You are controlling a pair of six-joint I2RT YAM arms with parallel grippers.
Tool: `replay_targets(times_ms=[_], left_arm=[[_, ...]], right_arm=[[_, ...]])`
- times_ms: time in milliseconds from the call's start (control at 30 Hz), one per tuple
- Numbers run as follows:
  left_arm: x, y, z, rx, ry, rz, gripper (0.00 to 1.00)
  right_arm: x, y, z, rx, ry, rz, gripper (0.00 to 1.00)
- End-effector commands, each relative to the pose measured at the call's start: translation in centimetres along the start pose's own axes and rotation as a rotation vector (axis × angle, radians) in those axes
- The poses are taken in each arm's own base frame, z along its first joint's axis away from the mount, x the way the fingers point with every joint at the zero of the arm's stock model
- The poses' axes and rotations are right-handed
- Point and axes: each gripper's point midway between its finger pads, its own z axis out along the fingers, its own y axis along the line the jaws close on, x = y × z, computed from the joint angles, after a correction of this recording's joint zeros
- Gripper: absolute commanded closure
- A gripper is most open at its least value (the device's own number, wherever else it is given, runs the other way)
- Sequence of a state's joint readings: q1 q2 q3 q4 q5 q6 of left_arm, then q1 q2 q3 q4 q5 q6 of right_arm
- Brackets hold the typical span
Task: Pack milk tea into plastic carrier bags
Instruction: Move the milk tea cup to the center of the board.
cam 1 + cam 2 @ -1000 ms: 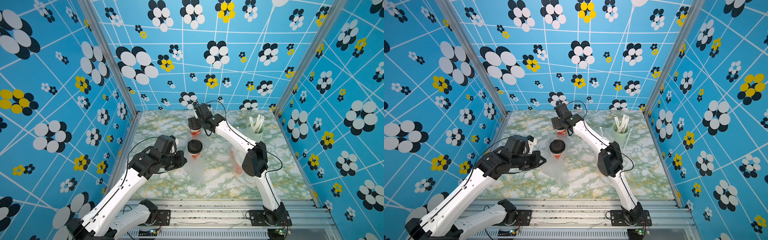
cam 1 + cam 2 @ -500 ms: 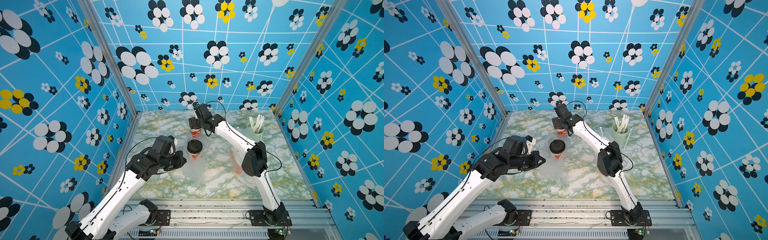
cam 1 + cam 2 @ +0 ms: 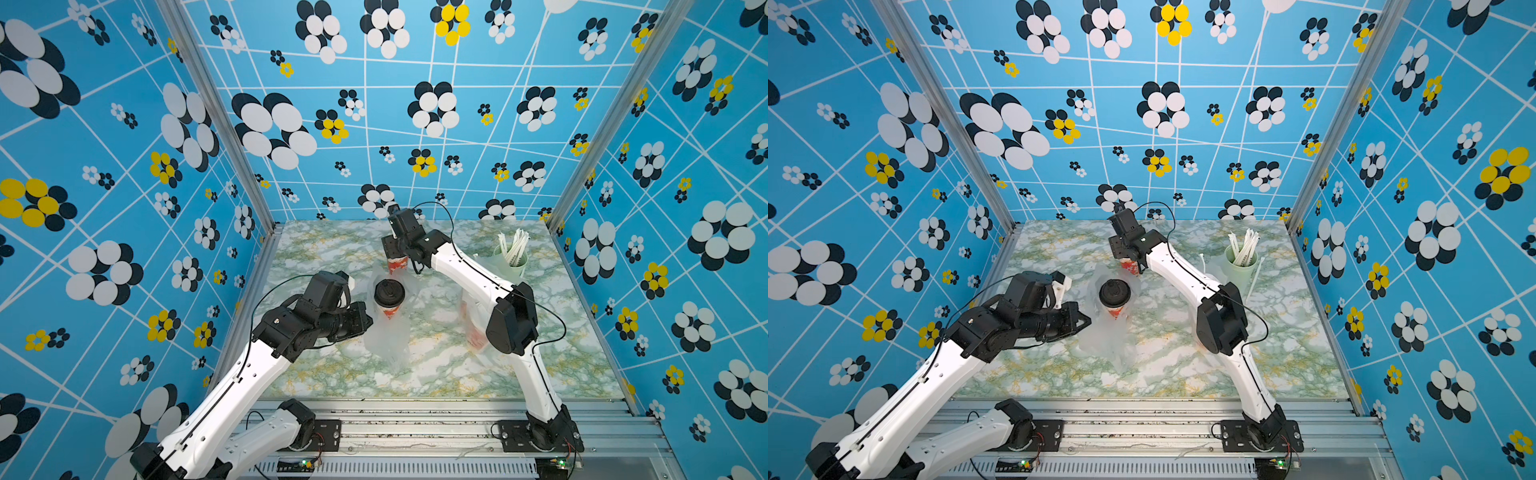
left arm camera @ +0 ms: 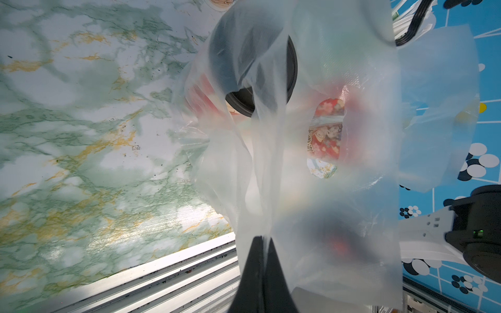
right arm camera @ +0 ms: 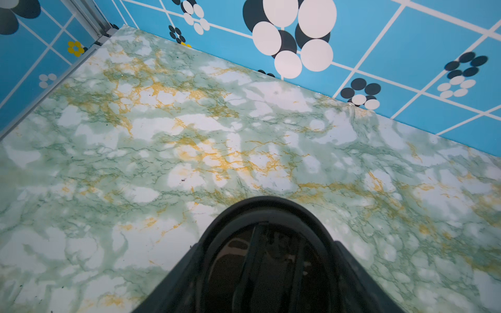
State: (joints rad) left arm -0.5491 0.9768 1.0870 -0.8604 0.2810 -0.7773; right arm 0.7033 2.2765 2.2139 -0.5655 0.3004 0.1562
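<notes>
At worktop [image 3: 436,374] centre, left claw [image 4: 261,239] clamps tight on thin, likely slippery bag [image 4: 339,189] film; right claw [image 3: 395,251] straddles light, crushable rear cup [image 3: 397,265], closure cannot tell; best held below lid.

Red printed paper cup [image 3: 397,264] behind black-domed-lid cup [image 3: 389,293]: top hidden under right gripper [image 3: 394,251] in top views, jaws wide apart. Right of the black-domed-lid cup, second whitish plastic bag [image 3: 469,309] mostly behind right arm's elbow [image 3: 513,320]. Left wrist view: cup print blurred through thin crinkly plastic bag [image 4: 339,67].
</notes>
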Motion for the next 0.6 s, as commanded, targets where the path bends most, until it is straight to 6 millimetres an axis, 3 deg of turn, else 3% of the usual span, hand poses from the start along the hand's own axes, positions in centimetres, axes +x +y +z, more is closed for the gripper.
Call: replay_targets(times_ms=[0,200,233,333,567], left_arm=[[0.2,0.6,-0.1,-0.013,0.0,-0.015,1.0],[0.3,0.6,-0.1,-0.012,0.002,-0.015,1.0],[0.3,0.6,-0.2,-0.01,0.002,-0.015,1.0],[0.3,0.5,-0.2,-0.008,-0.001,-0.016,1.0],[0.3,0.4,-0.2,0.001,0.001,-0.018,1.0]], right_arm=[[-0.1,-2.7,-1.5,0.092,0.009,-0.037,0.3],[1.3,-6.2,-1.1,0.151,0.043,0.004,0.31],[0.6,-7.3,-2.1,0.158,0.023,0.026,0.31],[1.1,-8.9,-2.2,0.156,0.028,0.068,0.31],[2.1,-8.9,-2.0,0.104,0.081,0.106,0.25]])
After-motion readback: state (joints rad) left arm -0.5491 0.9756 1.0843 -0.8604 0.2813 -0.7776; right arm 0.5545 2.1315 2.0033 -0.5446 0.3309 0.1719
